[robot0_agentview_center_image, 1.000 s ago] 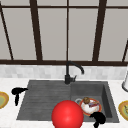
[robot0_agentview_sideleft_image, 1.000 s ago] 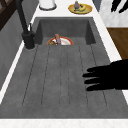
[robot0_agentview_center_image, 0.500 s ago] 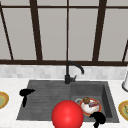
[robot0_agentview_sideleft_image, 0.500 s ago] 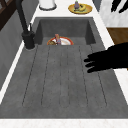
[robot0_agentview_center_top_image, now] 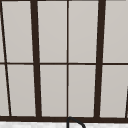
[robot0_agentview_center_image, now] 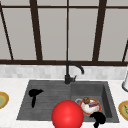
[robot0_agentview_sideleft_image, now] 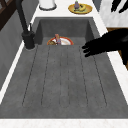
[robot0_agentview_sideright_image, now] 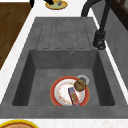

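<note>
Window [robot0_agentview_center_top_image: 67, 57] with dark bars behind the sink. Grey sink [robot0_agentview_center_image: 45, 102]: ribbed draining board on its left half, deep basin [robot0_agentview_sideright_image: 37, 80] on its right half; black tap [robot0_agentview_center_image: 68, 72] at the back rim, where the board meets the basin. Red ball [robot0_agentview_center_image: 67, 115] at the front rim, at 6 o'clock from the tap. Red-rimmed plate [robot0_agentview_sideright_image: 68, 93] on the basin floor, carrying a white dish with a brown round item [robot0_agentview_sideright_image: 80, 85] and a small packet [robot0_agentview_sideright_image: 73, 96]; it lies at 2 o'clock from the ball. Yellow plates on the counter, one left of the sink [robot0_agentview_center_image: 3, 99], one right of it [robot0_agentview_center_image: 123, 108]. Left hand [robot0_agentview_center_image: 33, 93] over the draining board, fingers straight and spread, holding nothing; in the left side view [robot0_agentview_sideleft_image: 105, 45] its fingertips point toward 9 o'clock, above the board. Right hand [robot0_agentview_center_image: 98, 117] at the basin's front edge, at 5 o'clock from the red-rimmed plate; whether its fingers are apart or together cannot be told.
</note>
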Controlling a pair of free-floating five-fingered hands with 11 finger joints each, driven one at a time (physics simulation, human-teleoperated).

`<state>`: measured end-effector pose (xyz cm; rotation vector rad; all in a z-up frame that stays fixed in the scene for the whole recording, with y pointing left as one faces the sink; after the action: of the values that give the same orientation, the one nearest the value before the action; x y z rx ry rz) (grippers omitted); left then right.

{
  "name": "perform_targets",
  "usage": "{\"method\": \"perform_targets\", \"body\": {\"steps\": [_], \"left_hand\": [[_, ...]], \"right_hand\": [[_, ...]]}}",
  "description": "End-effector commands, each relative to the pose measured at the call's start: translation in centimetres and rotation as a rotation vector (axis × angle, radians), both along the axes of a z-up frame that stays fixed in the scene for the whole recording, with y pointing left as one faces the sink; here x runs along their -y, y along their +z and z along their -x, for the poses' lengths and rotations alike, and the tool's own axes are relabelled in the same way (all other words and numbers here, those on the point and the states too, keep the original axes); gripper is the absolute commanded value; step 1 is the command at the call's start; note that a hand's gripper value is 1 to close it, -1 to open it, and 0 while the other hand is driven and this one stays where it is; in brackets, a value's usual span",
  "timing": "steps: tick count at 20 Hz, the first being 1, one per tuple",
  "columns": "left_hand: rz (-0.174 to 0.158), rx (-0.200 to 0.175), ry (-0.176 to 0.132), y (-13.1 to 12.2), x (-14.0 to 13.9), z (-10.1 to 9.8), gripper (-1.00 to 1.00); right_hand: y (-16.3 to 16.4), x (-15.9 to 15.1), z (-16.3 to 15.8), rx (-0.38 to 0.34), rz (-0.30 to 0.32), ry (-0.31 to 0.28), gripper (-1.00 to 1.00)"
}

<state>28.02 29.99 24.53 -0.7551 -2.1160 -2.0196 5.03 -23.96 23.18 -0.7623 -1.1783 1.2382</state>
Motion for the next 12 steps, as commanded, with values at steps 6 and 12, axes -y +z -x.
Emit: {"method": "perform_targets", "body": {"steps": [6,12], "left_hand": [[-0.042,0.002,0.001,-0.5,6.9,0.0,-1.00],[-0.049,0.004,0.003,-0.9,11.6,0.0,-1.00]], "right_hand": [[0.0,0.0,0.0,0.000,0.000,0.000,0.00],[0.0,0.0,0.0,0.000,0.000,0.000,0.00]]}}
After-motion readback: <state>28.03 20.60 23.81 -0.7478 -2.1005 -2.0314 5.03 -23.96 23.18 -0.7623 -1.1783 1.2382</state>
